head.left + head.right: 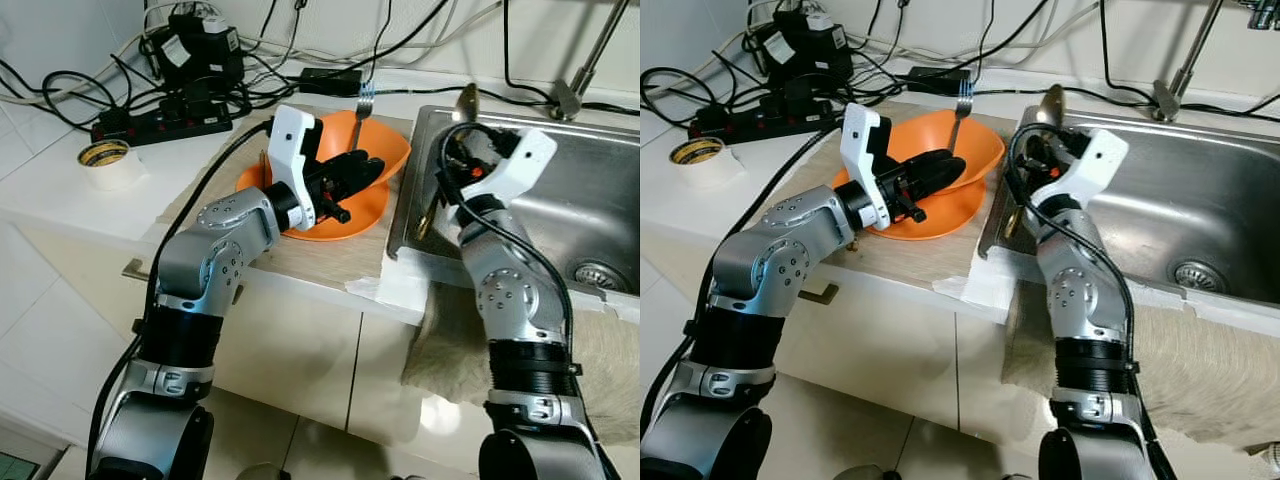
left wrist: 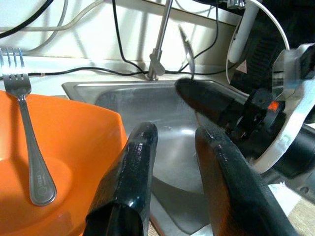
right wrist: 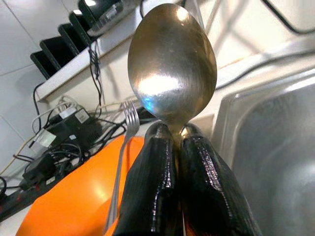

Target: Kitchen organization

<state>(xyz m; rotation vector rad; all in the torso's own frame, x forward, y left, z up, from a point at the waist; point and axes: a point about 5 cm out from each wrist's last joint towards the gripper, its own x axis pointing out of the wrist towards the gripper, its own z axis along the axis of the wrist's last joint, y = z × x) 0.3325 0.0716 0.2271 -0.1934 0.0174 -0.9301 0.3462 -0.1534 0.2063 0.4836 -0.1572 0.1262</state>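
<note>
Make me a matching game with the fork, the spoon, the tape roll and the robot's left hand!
Things:
1. fork
2. spoon
3. tape roll
4. left hand

Places or states:
A. pinched between the black fingers of the right hand
B. lying on the white counter beside the power strip
C. leaning inside the orange bowl
D. open, hovering over the bowl

Pairs: 1-C, 2-A, 3-B, 4-D
</note>
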